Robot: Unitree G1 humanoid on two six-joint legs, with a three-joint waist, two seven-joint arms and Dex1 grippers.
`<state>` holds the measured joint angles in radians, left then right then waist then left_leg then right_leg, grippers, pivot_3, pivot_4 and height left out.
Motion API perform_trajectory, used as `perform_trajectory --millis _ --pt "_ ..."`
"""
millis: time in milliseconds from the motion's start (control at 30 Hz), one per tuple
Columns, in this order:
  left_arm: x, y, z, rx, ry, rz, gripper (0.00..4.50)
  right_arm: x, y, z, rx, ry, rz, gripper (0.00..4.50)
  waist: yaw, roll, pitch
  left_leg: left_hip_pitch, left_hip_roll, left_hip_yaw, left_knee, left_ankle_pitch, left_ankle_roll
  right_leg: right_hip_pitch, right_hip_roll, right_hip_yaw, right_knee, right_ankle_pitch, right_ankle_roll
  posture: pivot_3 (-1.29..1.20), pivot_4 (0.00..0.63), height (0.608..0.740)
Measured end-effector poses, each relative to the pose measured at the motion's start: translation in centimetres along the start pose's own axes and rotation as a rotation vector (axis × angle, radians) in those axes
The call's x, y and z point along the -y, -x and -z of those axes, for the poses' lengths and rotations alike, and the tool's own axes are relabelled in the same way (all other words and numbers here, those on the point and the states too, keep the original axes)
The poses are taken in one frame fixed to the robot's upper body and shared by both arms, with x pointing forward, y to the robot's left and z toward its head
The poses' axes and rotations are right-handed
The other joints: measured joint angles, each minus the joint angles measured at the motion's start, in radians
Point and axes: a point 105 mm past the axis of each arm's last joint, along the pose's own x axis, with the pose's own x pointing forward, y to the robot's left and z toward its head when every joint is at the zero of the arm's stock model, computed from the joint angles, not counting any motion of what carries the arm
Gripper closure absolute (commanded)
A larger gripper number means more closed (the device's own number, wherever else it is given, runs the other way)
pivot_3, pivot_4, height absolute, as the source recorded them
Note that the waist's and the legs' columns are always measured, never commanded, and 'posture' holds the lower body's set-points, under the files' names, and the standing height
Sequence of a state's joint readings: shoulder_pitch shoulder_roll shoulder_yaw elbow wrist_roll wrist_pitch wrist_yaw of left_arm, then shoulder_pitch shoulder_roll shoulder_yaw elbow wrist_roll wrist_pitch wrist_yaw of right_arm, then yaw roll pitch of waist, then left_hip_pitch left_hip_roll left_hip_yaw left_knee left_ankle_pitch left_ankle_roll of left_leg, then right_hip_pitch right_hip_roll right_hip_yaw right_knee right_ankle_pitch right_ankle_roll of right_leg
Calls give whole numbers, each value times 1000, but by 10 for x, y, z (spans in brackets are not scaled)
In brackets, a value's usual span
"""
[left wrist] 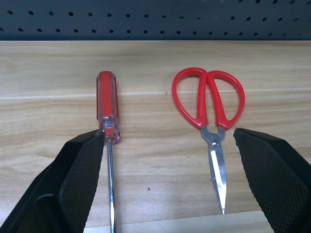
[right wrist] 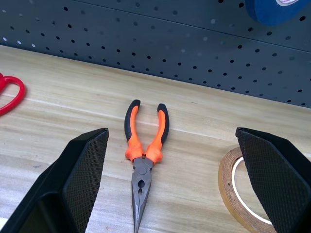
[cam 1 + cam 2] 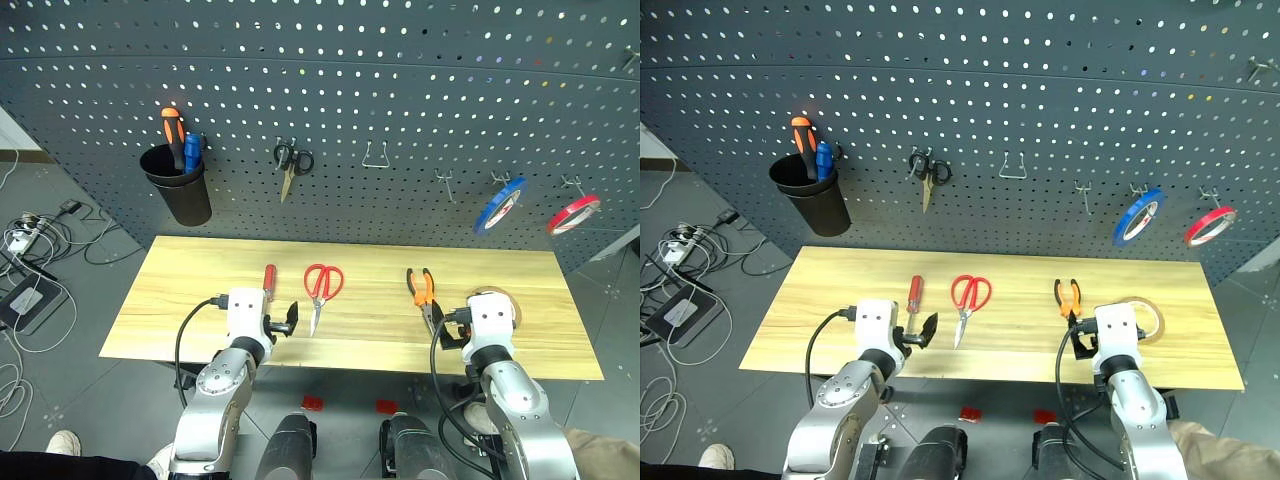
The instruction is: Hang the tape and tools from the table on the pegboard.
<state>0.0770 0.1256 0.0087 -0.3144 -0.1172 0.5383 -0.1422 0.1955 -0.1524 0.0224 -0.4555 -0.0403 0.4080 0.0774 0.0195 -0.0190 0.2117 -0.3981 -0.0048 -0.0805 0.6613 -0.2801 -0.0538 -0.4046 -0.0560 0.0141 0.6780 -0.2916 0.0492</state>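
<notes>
Four items laid out for hanging, nothing picked up yet.

Behind: pegboard (image 3: pixel 400 90) with bare hooks waiting. Below: table (image 3: pixel 840 300) carrying tape (image 3: pixel 1145 316) at right, scissors (image 3: pixel 322 288) mid-table, pliers (image 3: pixel 423 292) between them, screwdriver (image 3: pixel 269 282) leftmost. Hovering at near edge, jaws spread wide and empty, likely ready for a first grasp: left gripper (image 1: pixel 170 179), right gripper (image 2: pixel 172 179).

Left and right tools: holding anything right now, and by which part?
Nothing held. Left tool is open above the table; right tool is open too. Screwdriver, scissors, pliers, tape lie untouched.
</notes>
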Motion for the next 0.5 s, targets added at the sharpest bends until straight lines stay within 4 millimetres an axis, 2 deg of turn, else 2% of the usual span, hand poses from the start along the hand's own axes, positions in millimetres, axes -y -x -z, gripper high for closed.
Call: perform_trajectory --millis 500 --pt "-4 3 3 -5 13 -32 35 -1 0 0 2 1 -5 0 1 0 0 0 0 0 0 0 0 0 0 0 0 0 0 103 208 740"
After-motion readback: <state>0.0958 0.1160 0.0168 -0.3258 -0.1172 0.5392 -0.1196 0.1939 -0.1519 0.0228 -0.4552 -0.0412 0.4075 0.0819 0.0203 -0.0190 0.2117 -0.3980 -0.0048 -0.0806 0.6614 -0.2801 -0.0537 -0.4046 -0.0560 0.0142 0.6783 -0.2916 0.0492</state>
